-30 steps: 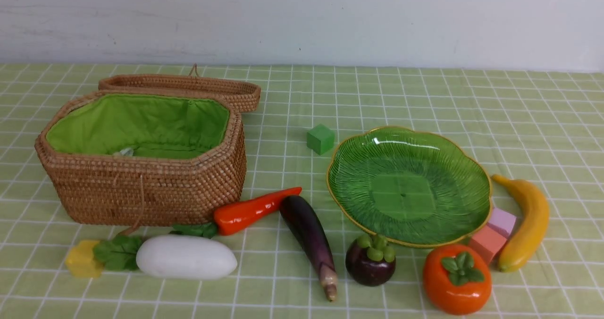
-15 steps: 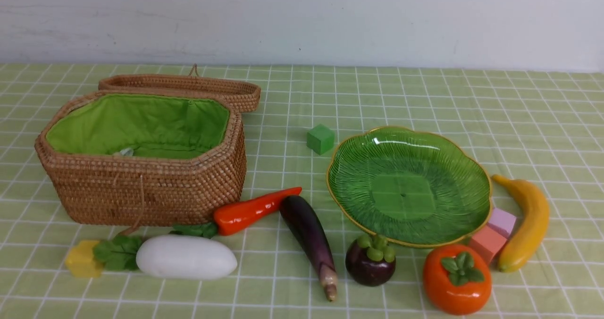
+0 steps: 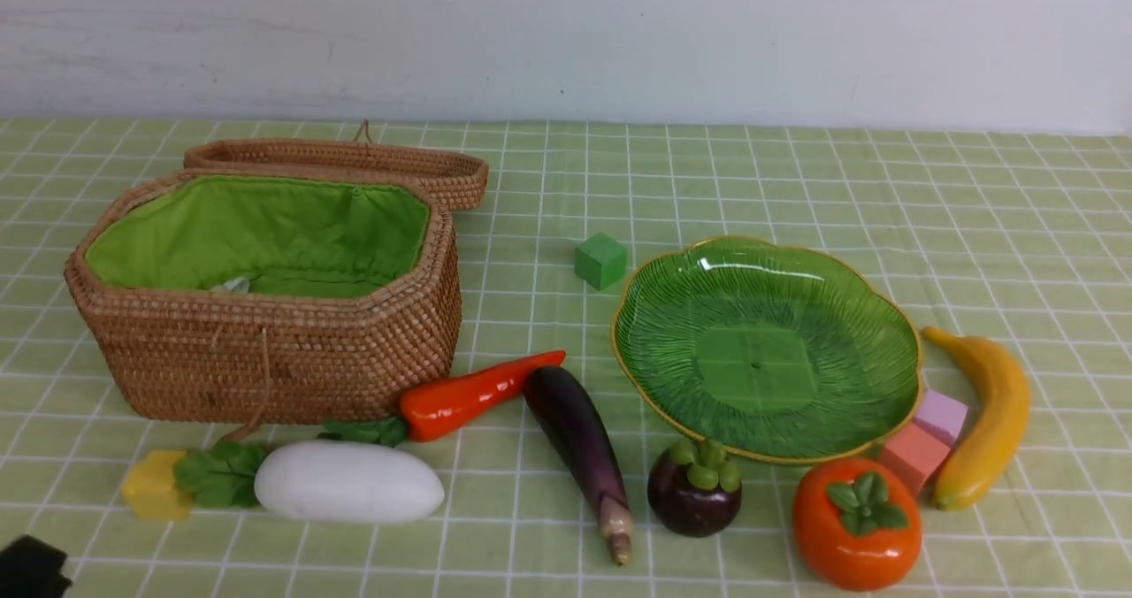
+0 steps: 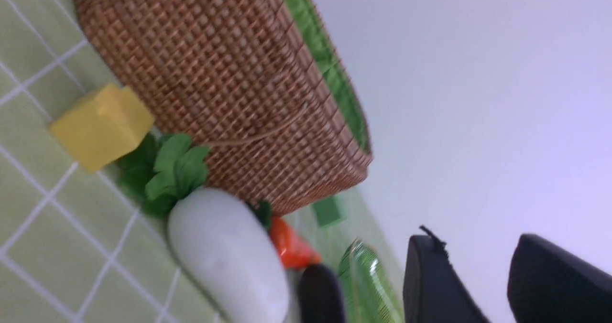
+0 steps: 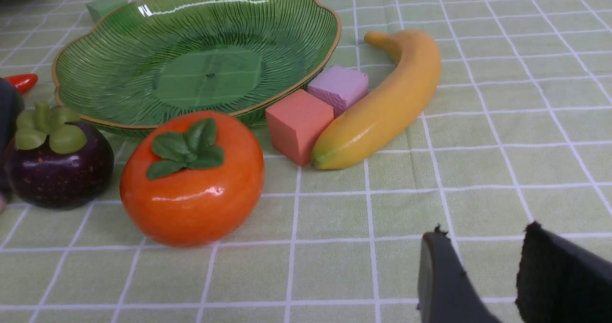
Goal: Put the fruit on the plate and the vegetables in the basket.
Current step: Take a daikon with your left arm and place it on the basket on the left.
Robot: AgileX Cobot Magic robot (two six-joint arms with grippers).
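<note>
Radish [image 3: 349, 481] lies crosswise, leafy end leftward, ahead and right of left gripper [image 4: 473, 251], the nearer one; fingers apart, empty.

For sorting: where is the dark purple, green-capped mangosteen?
Front view: the mangosteen sits right of centre, just before the green glass plate, between purple eggplant and orange persimmon.

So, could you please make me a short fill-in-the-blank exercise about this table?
The yellow block lies next to the leaves of the white ____.
Two pink blocks lie between the plate and the ____.
The eggplant lies between the red pepper and the purple ____.
Missing words: radish, banana, mangosteen.
</note>
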